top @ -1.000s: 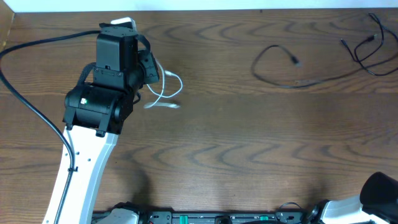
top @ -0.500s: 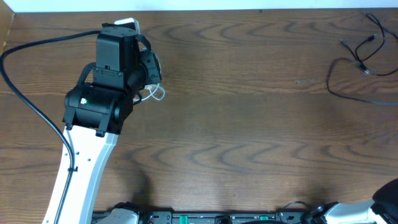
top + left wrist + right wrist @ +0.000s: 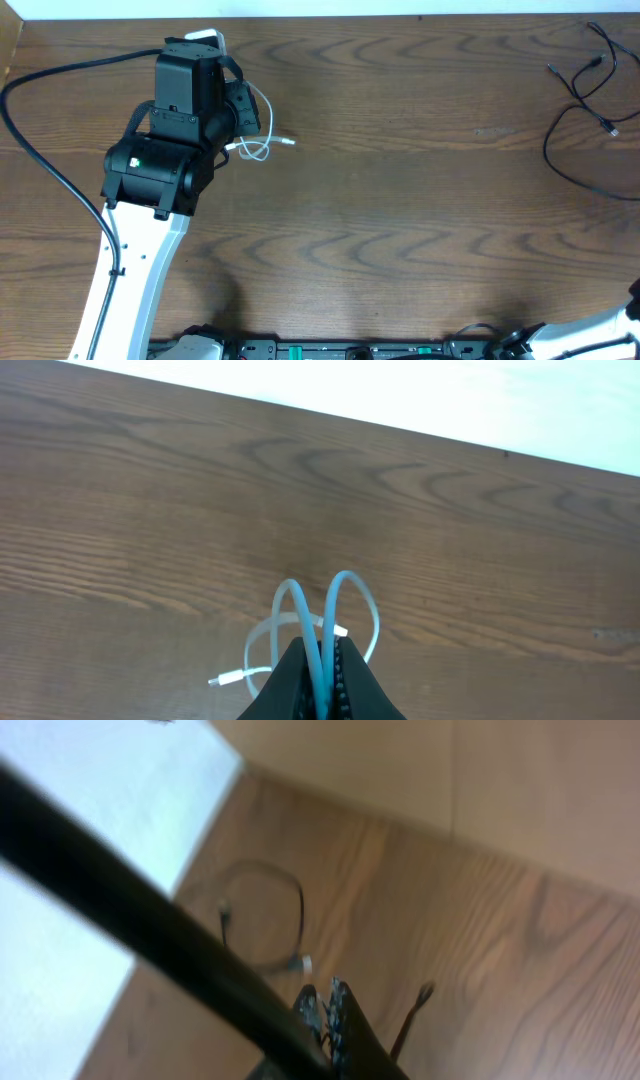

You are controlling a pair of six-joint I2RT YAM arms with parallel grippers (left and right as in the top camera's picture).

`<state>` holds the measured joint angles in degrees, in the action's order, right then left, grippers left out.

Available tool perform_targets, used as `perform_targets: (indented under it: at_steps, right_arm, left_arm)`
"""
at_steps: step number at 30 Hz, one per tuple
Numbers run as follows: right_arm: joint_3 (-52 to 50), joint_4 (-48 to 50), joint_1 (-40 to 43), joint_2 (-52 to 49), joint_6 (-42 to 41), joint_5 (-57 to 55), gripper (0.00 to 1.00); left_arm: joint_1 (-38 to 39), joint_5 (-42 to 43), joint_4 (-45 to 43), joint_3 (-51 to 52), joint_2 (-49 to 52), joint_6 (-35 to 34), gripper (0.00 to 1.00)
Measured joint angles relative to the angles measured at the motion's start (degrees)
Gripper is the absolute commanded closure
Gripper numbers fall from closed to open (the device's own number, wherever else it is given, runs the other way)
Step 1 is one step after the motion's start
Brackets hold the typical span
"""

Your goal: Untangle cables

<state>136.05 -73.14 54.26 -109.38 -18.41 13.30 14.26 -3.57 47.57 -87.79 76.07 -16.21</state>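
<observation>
My left gripper (image 3: 322, 648) is shut on a white cable (image 3: 343, 592), whose loops rise from between the jaws and whose small plug (image 3: 228, 680) hangs above the wooden table. In the overhead view this gripper (image 3: 246, 118) sits at the upper left with the white cable (image 3: 262, 148) curling beside it. A thin black cable (image 3: 548, 152) lies at the far right and runs off the right edge. My right gripper (image 3: 325, 1000) has its jaws together on a thin black cable, with a black loop (image 3: 299, 905) and a plug end (image 3: 420, 995) beyond it. It is out of the overhead view.
A second thin black cable (image 3: 578, 92) lies at the table's top right corner. The left arm's thick black cable (image 3: 50, 170) sweeps across the left side. The held black cable (image 3: 150, 920) crosses the right wrist view. The table's far edge (image 3: 420, 435) is close.
The black cable has been dragged from the table's middle right to the far right edge. The white cable's loop pulled in toward the left gripper, then spread out again with its plug pointing right.
</observation>
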Motion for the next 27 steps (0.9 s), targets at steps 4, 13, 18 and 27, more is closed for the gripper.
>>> perform_targets:
  at_steps: [4, 13, 18, 27]
  right_arm:
    - [0.0, -5.29, -3.48, -3.43, 3.08, 0.35, 0.91]
    - [0.04, -13.22, -12.74, -11.58, 11.23, 2.78, 0.57]
    - [0.0, -15.13, -14.45, -15.19, 15.78, 6.95, 0.17]
    - [0.0, -23.58, -18.93, -15.08, 34.07, 29.53, 0.08]
  left_arm:
    - [0.0, 1.18, -0.02, 0.0, 0.0, 0.0, 0.92]
    - [0.0, 3.76, -0.02, 0.0, 0.0, 0.0, 0.92]
    - [0.0, 5.57, 0.0, 0.0, 0.0, 0.0, 0.93]
    - [0.0, 20.37, -0.17, 0.0, 2.25, 0.83, 0.92]
